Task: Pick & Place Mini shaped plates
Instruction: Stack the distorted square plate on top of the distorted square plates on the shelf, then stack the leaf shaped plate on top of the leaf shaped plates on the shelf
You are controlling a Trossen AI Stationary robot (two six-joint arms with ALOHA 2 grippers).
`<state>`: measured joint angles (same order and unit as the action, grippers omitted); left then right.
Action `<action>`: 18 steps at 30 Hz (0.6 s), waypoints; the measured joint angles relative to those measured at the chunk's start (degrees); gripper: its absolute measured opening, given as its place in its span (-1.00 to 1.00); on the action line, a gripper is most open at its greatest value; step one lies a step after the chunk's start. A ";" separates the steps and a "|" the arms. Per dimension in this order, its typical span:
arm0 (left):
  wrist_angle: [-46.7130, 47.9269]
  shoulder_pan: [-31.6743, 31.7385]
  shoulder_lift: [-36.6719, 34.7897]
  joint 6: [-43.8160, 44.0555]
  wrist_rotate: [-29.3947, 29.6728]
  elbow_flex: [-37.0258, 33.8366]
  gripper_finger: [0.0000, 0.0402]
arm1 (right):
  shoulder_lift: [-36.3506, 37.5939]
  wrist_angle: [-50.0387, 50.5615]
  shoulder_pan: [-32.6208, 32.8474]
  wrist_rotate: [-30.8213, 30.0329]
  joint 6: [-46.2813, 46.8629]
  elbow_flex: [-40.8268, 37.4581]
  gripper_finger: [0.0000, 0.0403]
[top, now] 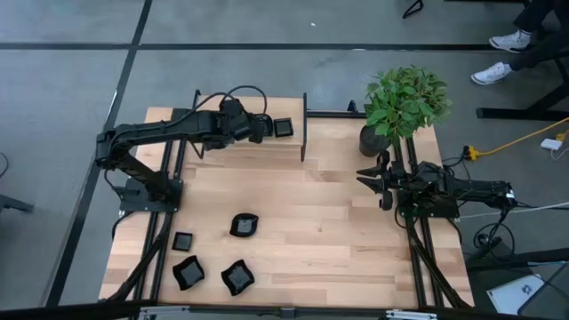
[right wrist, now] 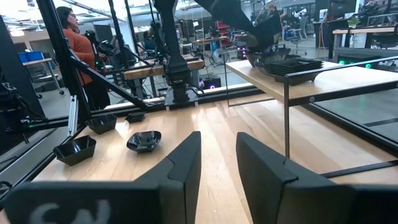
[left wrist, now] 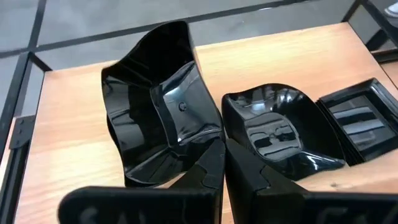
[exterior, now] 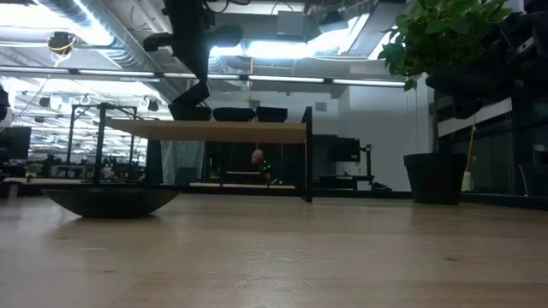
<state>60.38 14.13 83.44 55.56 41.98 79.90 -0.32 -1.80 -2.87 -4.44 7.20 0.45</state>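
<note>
The left gripper (top: 258, 127) reaches over the raised wooden shelf (top: 253, 151) at the far side of the table (top: 338, 231), its fingers (left wrist: 208, 171) pinched together on the rim of a wavy-edged plate (left wrist: 158, 109) that tilts steeply up from them; just beside that plate, on the shelf boards, sits a rounded plate (left wrist: 273, 134), and touching its far edge a square plate (left wrist: 360, 118), the one that shows just beyond the gripper from above; from table height the shelf carries dark dishes in a row beneath the arm. Well apart from this gripper, on the near left part of the table, four more plates lie loose: a round one (top: 244, 226) nearest the middle, a small square one (top: 183, 241), and two angular ones (top: 188, 272) (top: 237, 277) close to the front edge. The right gripper (top: 372, 178) waits at the right side beside the potted plant (top: 404, 107), its fingers (right wrist: 180, 165) parted with nothing between them.
</note>
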 joint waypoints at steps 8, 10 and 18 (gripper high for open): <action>2.43 0.08 0.02 4.24 -0.09 0.00 -0.98 | 0.00 0.00 -0.02 0.00 0.00 0.00 -0.49; 2.79 0.26 0.02 5.72 -0.10 -0.02 -0.98 | 0.00 0.00 -0.02 0.00 0.00 0.00 -0.49; 2.86 0.25 0.02 8.17 -0.48 -0.01 -0.83 | 0.00 0.00 0.00 0.00 0.00 0.00 -0.49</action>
<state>63.24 14.39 83.46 63.73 41.49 79.89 -0.32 -1.80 -2.87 -4.45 7.20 0.45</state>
